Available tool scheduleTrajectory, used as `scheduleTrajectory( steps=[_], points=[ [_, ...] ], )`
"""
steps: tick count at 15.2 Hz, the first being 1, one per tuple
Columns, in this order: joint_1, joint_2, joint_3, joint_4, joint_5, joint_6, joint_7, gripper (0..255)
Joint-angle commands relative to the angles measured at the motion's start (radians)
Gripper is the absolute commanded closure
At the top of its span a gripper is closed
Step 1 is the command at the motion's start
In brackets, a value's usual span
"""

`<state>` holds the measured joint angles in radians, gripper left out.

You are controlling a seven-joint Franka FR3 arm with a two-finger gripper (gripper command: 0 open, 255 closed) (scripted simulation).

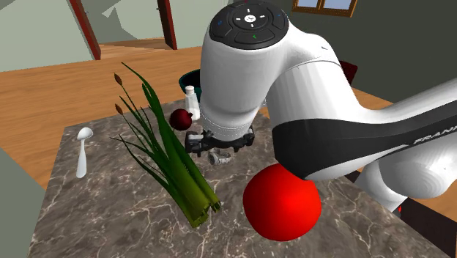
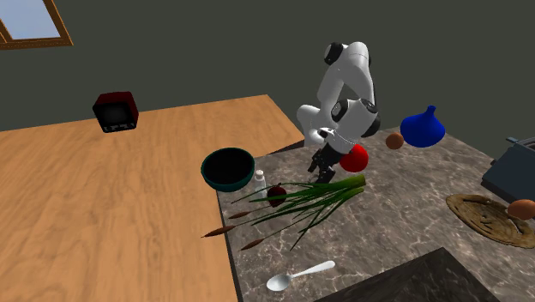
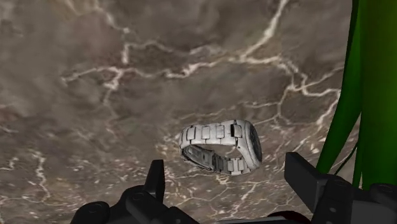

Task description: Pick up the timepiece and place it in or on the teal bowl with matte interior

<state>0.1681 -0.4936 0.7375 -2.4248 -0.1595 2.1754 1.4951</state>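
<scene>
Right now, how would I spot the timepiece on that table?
Find the dark marble counter and the black claw hanging above it. Beneath the claw lies a silver wristwatch, beside the green reeds and near the red ball; it alone has a linked band.

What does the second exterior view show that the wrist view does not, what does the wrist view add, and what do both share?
Second exterior: the round teal bowl, white spoon, blue bulbous vase and red ball. Wrist: the silver link-band wristwatch on its side, lying between the open black fingers, untouched. Both: the brown veined marble counter and the long green leaves.
</scene>
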Motion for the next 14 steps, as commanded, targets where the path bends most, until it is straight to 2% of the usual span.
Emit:
scheduleTrajectory(
  steps=[1, 4, 5, 14],
  points=[
    [-0.001, 0.007, 0.001, -0.009, 0.0, 0.003, 0.0, 0],
    [-0.001, 0.007, 0.001, -0.009, 0.0, 0.003, 0.0, 0],
    [0.001, 0.006, 0.002, -0.009, 0.001, 0.002, 0.001, 255],
    [-0.001, 0.007, 0.001, -0.009, -0.001, 0.003, 0.0, 255]
  ],
)
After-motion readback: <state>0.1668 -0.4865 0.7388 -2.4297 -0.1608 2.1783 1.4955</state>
